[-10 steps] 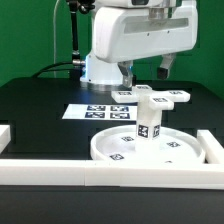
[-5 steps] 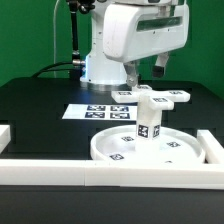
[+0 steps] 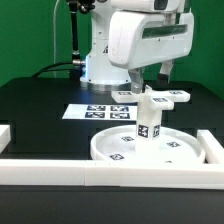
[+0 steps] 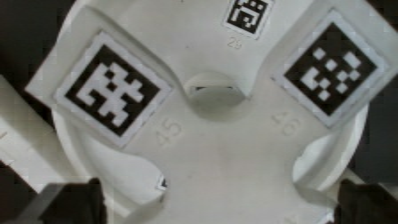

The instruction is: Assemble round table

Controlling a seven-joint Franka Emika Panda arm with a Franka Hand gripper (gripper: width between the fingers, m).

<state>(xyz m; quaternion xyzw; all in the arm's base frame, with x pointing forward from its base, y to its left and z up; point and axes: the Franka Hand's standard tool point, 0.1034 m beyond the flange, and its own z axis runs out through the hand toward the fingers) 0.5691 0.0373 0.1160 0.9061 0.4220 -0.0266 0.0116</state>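
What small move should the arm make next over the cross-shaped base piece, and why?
Probably a short, straight descent onto the cross-shaped base piece. The piece sits on top of the leg, which stands upright in the round disc. In the wrist view the piece fills the picture with its hub near the middle, so the gripper seems aligned above it. Whether the gripper is open cannot be told.

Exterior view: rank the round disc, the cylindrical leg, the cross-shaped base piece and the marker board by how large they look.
1. Round disc, clearly largest.
2. Marker board and cross-shaped base piece: similar apparent spread; the board lies farther back and partly hidden, so unranked.
3. Cylindrical leg, smallest.
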